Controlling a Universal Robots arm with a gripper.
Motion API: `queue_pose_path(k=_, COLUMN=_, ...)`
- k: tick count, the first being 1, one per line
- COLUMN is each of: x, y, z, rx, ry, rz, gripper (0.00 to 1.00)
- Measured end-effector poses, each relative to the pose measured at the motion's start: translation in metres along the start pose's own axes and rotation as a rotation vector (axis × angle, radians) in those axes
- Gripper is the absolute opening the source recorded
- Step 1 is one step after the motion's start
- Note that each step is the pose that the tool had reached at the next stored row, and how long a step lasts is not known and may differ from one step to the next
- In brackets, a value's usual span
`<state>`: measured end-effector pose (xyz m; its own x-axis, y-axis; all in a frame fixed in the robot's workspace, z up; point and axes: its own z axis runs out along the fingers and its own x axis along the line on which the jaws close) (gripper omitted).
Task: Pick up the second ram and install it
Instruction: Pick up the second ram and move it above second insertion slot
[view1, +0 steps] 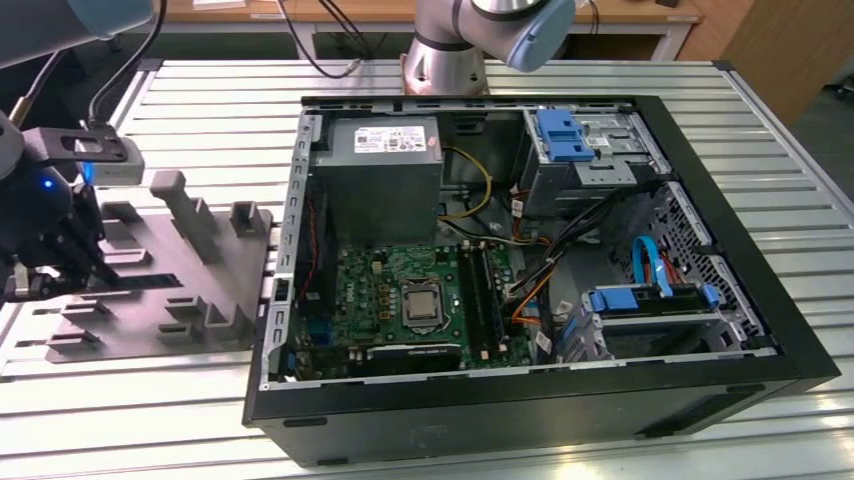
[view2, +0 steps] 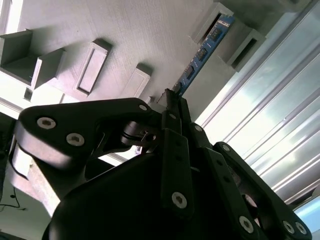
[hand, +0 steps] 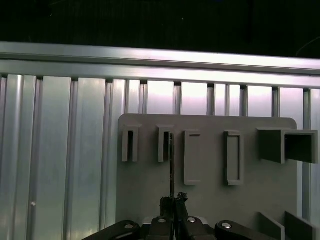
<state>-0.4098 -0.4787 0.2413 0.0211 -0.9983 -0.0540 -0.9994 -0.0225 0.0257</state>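
In the exterior view, the hand (view1: 70, 278) sits over the grey holder (view1: 227, 265) on the desk (view1: 534, 80), left of the open computer case (view1: 534, 400). In the second wrist view, its fingers (view2: 172, 130) are closed on the memory stick (view2: 200, 57), which is held above the holder's slot. In the first wrist view, the stick (hand: 171, 165) appears edge-on, running from the hand (hand: 174, 202) towards 1 slot.

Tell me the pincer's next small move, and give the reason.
Probably a short, straight lift away from the grey fixture. In the second wrist view the pincer looks closed on one end of the second ram, whose far end is free above the fixture, so a lift would take it further clear of the upright tabs.
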Motion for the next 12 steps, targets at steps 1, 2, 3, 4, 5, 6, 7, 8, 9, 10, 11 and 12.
queue_pose_path(k=1, x=-0.0001, y=0.0, z=-0.0008, rx=0.0, ry=-0.0008, rz=0.0, gripper=0.14)
queue_pose_path(k=2, x=-0.0001, y=0.0, z=-0.0017, rx=0.0002, ry=-0.0015, rz=0.0, gripper=0.14)
queue_pose_path(k=3, x=-0.0002, y=0.0001, z=-0.0026, rx=0.0001, ry=-0.0022, rz=0.0, gripper=0.14)
queue_pose_path(k=4, x=-0.0002, y=0.0001, z=-0.0037, rx=0.0001, ry=-0.003, rz=0.0, gripper=0.14)
queue_pose_path(k=5, x=-0.0003, y=0.0001, z=-0.0049, rx=0.0002, ry=-0.0038, rz=0.0, gripper=0.14)
queue_pose_path(k=6, x=-0.0003, y=0.0001, z=-0.0059, rx=0.0001, ry=-0.0046, rz=0.0, gripper=0.14)
queue_pose_path(k=7, x=-0.0004, y=0.0002, z=-0.0068, rx=0.0002, ry=-0.0054, rz=0.0, gripper=0.14)
queue_pose_path(k=8, x=-0.0004, y=0.0002, z=-0.0079, rx=0.0002, ry=-0.0061, rz=0.0, gripper=0.14)
queue_pose_path(k=9, x=-0.0005, y=0.0002, z=-0.0088, rx=0.0002, ry=-0.0068, rz=0.0, gripper=0.14)
queue_pose_path(k=10, x=-0.0005, y=0.0003, z=-0.0098, rx=0.0001, ry=-0.0073, rz=0.0, gripper=0.14)
queue_pose_path(k=11, x=-0.0006, y=0.0003, z=-0.0106, rx=0.0002, ry=-0.0079, rz=0.0, gripper=0.14)
queue_pose_path(k=12, x=-0.0006, y=0.0003, z=-0.0116, rx=0.0002, ry=-0.0086, rz=0.0, gripper=0.14)
